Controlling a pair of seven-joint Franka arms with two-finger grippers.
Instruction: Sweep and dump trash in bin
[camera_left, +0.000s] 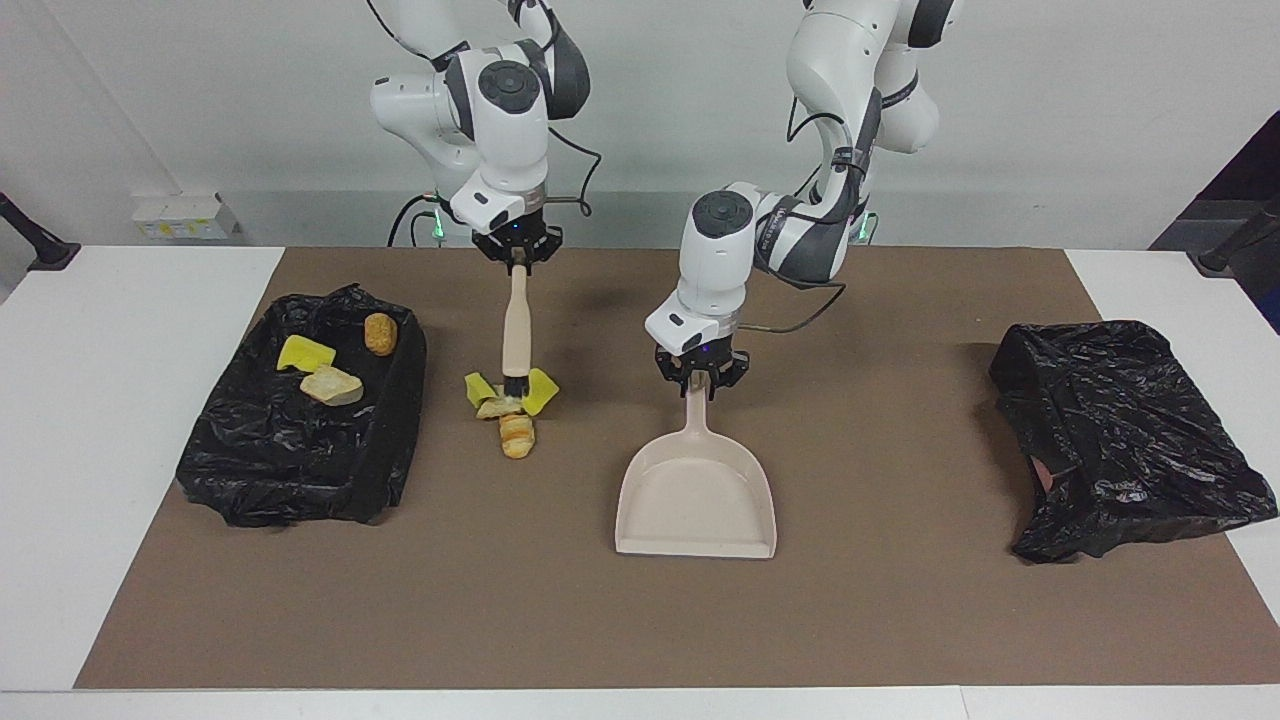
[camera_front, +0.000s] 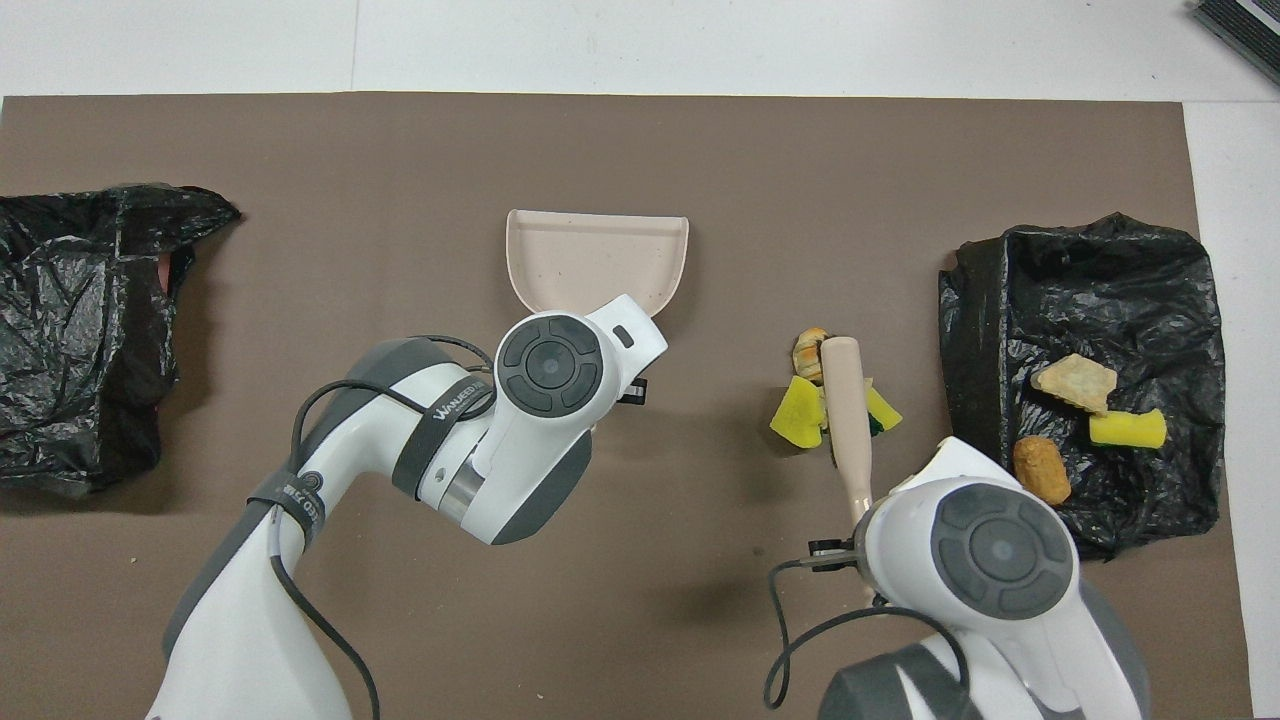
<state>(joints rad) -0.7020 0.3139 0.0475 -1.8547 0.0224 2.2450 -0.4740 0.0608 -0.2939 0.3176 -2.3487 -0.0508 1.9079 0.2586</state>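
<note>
From my console I saw the brown-matted desk carrying two crumpled black plastic bin liners: one at the left arm's end, one tray-shaped at the right arm's end that already held three scraps. Between them lay the beige plastic dustpan, its mouth pointing away from the robots. The left gripper was still closing its jaws around the dustpan's handle tip. The right gripper was grasping the top of a beige-handled brush, held slanting forward with its dark bristles in the air above the loose pile. That pile, four small scraps of yellow sponge and tan bread-like lumps, sat on the mat between the dustpan and the tray-shaped liner. I judged these bits light, soft and apt to roll or scatter, so they wanted a low, gentle push from the liner side toward the pan, not pinching.
</note>
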